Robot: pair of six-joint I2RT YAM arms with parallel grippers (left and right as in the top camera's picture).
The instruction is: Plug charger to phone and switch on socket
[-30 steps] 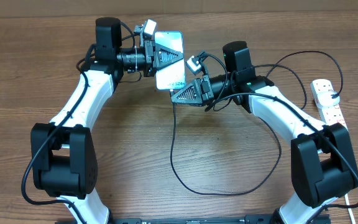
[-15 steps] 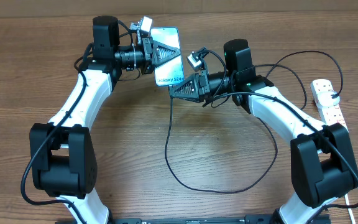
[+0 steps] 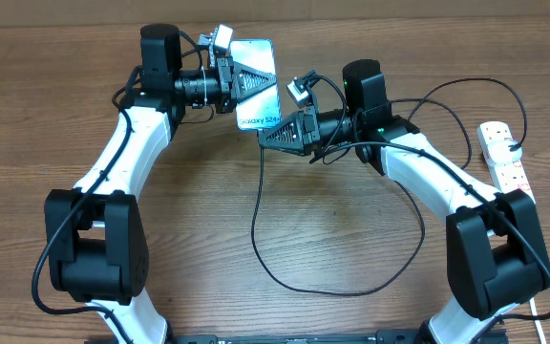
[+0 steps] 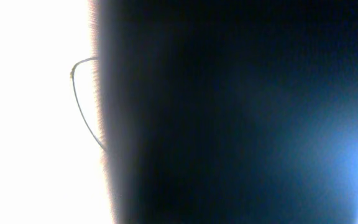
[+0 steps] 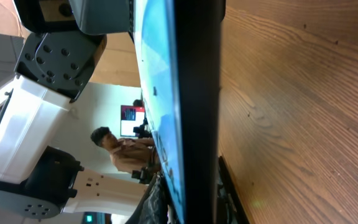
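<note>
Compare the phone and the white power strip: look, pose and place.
The phone is held off the table in the left gripper, tilted. The power strip lies flat on the table at the right edge. The phone's screen glows light blue, while the power strip is white and unlit. Both are elongated rectangles.

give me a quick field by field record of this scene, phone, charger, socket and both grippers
left gripper: jaws shut on phone
phone: screen lit, facing up toward the overhead camera
right gripper: jaws shut on charger end, at the phone's lower edge
charger: black cable hangs from the right gripper and runs in a wide loop
plugged in: cannot tell
socket: white strip off to the right, neither gripper on it; switch state too small to read
</note>
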